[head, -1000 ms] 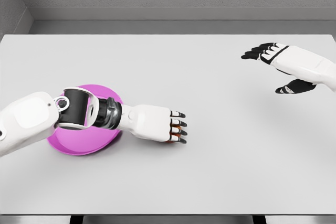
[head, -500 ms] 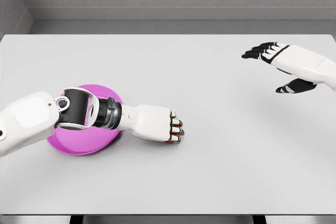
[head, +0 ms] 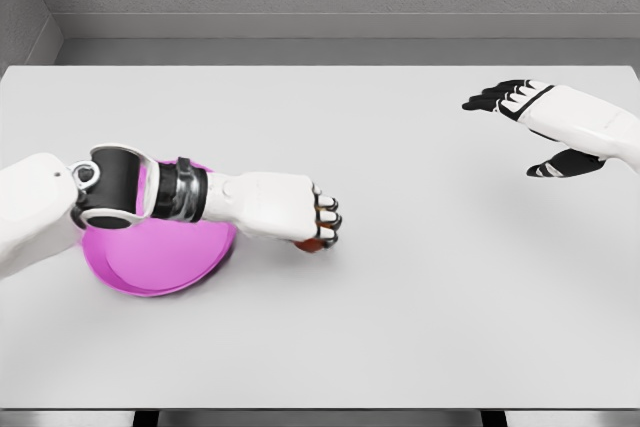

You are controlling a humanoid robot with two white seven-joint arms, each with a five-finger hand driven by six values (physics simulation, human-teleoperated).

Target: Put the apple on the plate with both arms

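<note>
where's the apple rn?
Head view, left of centre: the apple is mostly hidden inside the left hand, whose fingers curl around it, just right of the plate and not on it.

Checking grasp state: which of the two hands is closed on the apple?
The left hand, just right of the pink plate, fingers curled over the red apple. The right hand is open, holding nothing.

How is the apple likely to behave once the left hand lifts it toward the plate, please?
Probably rigid and light: the left hand curls over the apple, leaving only a red sliver visible. Being round, it may roll if released on the shallow pink plate.
</note>
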